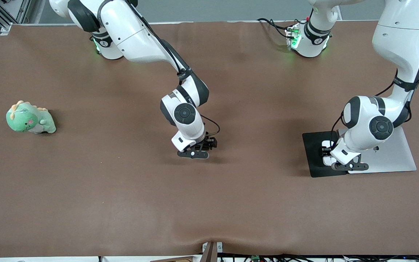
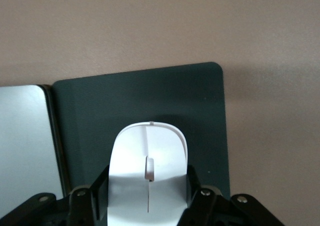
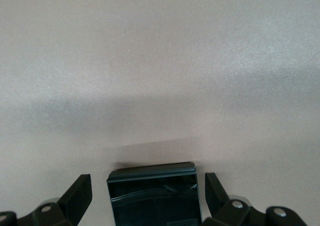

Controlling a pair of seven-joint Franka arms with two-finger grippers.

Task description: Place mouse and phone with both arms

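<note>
Mouse (image 2: 148, 173) just above pad (image 2: 145, 103); phone (image 3: 154, 195) mid-table.

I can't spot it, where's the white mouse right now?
The mouse sits between the shut jaws of the left gripper, just above the black pad beside the silver slab, toward the left arm's end of the table.

I'm looking at what is clearly a robotics lab: two white jointed arms (image 1: 147, 40) are standing bolted along one edge of a wide table (image 1: 86, 203) covered in plain brown matting, with green status lights glowing at their bases and loose black cables (image 1: 273, 23) trailing beside the left arm's base. Metal frame struts (image 1: 2, 12) are showing at the corner near the right arm's base, and more wiring is running along the table edge nearest the front camera. A green plush dinosaur (image 1: 30, 118) is sitting alone as a test prop toward the right arm's end.
</note>
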